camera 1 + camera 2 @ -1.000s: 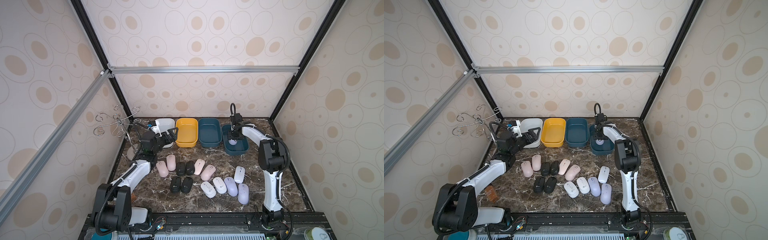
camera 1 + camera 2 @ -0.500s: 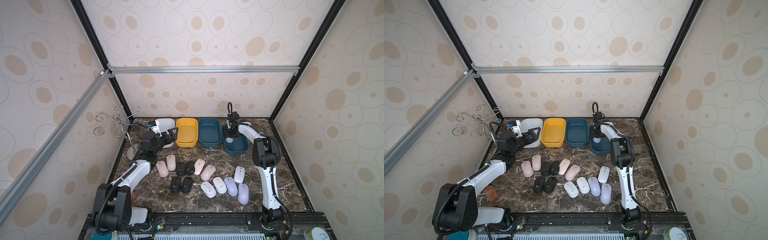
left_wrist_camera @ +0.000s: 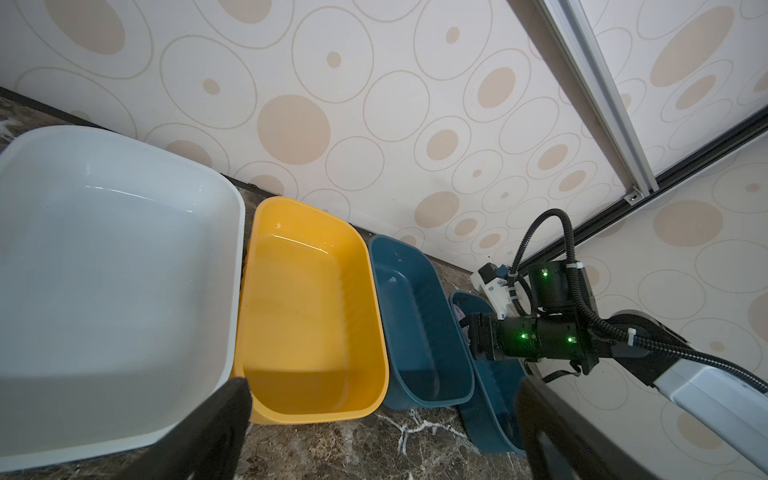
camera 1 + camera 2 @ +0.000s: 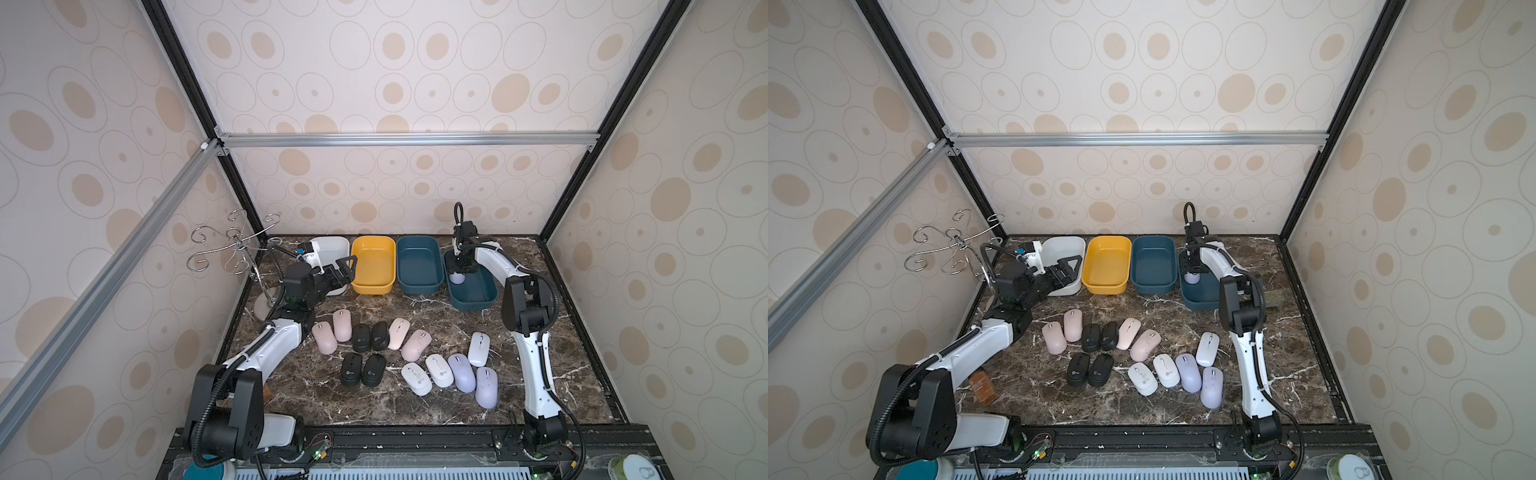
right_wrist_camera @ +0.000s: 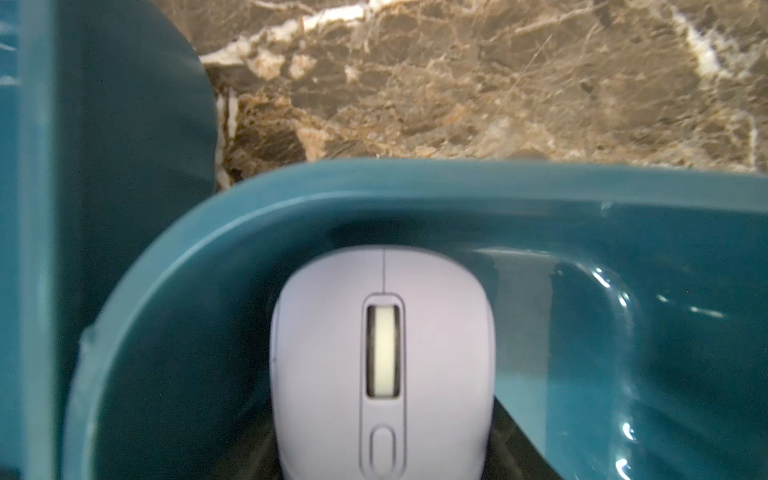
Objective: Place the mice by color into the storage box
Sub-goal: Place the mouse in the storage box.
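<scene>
Marble tabletop [image 4: 582, 357] boxed in by patterned walls at left, far and right, with a black rail along the near edge. Widest bare stretch at the right, between the loose mice and the right wall, crossed only by the right arm. Narrower bare strips between the bins and the mice, and between the mice and the near rail. Tighter at the left: wire hook stand [image 4: 235, 249] in the far left corner, left arm just near of it.

Along the far edge, four bins in a row, left to right: white bin [image 4: 334, 248], yellow bin [image 4: 372, 266], middle teal bin [image 4: 417, 266], right teal bin [image 4: 478, 293], the last skewed and set nearer than the rest. First three bare inside, as far as seen.

Right gripper [image 4: 458, 269] down inside the far left corner of the right teal bin, jaws partly closed against both sides of a held lavender mouse [image 5: 382, 353], nose close to the curved wall. Resting on the bin floor or not: cannot tell.

Left gripper [image 4: 343, 268] spread fully wide, holding nothing, hovering over the near right corner of the white bin, just beside the yellow bin.

Mid-table, loose on the marble: four pink mice [image 4: 324, 337], four black mice [image 4: 361, 337] among them, three white mice [image 4: 439, 370] and two loose lavender mice [image 4: 486, 387] to the right.
</scene>
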Motion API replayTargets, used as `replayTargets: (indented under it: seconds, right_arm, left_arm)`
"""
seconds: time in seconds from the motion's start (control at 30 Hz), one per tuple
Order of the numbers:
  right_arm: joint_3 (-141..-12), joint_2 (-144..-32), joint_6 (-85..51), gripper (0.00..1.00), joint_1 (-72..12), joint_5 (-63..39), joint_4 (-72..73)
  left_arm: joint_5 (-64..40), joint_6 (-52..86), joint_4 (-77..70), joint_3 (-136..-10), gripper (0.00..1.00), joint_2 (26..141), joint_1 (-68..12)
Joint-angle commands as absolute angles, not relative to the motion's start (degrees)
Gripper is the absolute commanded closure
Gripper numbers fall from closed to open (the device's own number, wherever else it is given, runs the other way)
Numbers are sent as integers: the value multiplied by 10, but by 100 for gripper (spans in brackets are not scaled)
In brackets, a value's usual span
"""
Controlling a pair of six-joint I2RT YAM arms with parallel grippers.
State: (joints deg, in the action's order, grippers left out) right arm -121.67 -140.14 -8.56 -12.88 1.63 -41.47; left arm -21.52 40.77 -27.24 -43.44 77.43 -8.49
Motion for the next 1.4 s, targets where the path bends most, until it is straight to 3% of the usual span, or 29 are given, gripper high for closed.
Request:
replayTargets:
  seconds: [0.0,0.2,0.57,0.8,1.0,1.37]
  right_arm:
    - [-1227,-1425,-87,41,-131,9,-440]
    - [-1243,-1425,-77,31,-131,15,-449]
    - [-1216,-1350,-81,28,-131,26,-473]
    - [-1052,-1246,-96,51,-129,55,-411]
    - [-1036,-1253,-94,73,-126,50,-425]
    - [-1098,-1315,-96,77,-123,40,-448]
  left_arm:
    - [-225,417,-281,-459,0,778,-87]
    - [-226,418,-283,-459,0,776,-87]
    - [-228,417,-283,-459,0,772,-87]
    - [-231,419,-286,-459,0,773,-87]
    - [-236,423,-287,-459,0,777,-87]
    - [-233,419,-283,-461,0,776,-87]
